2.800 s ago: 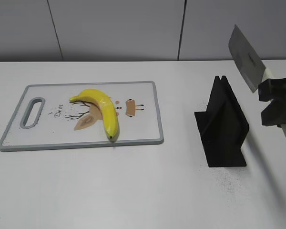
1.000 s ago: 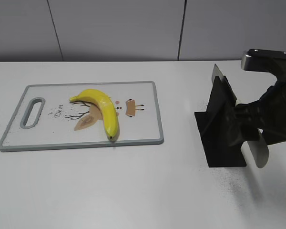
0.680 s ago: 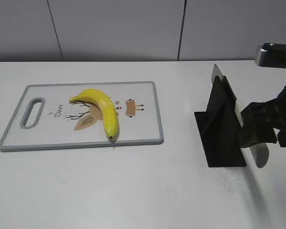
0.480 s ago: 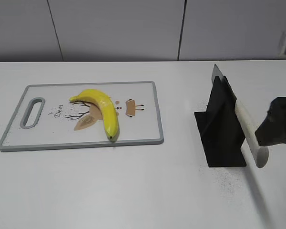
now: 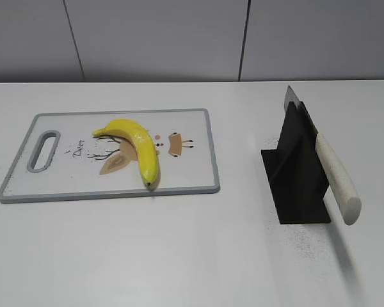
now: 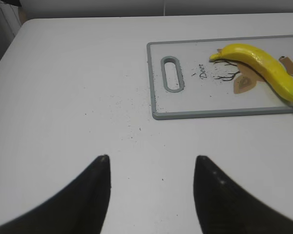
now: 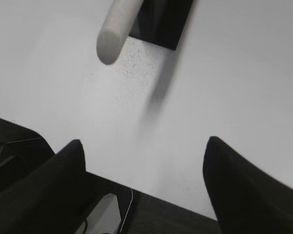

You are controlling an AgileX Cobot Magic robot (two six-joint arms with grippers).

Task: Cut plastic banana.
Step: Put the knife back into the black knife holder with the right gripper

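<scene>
A yellow plastic banana (image 5: pixel 136 146) lies whole on a grey-rimmed white cutting board (image 5: pixel 185 179); both also show in the left wrist view, banana (image 6: pixel 261 66) and board (image 6: pixel 158 92). A knife with a cream handle (image 5: pixel 336 179) sits slotted in a black stand (image 5: pixel 296 173), blade tip up. Its handle end (image 7: pixel 115 36) and the stand (image 7: pixel 163 22) show in the right wrist view. My left gripper (image 6: pixel 151 158) is open and empty over bare table, left of the board. My right gripper (image 7: pixel 144 141) is open and empty near the table's front edge. Neither gripper shows in the exterior view.
The white table (image 5: pixel 198 256) carries dark specks around the stand and left of the board. The table's front edge (image 7: pixel 136 192) lies just under the right gripper, with dark floor beyond.
The right gripper set the knife into the black stand, let go of the handle and drew back out of the exterior view to the right. The banana and board have not moved.
</scene>
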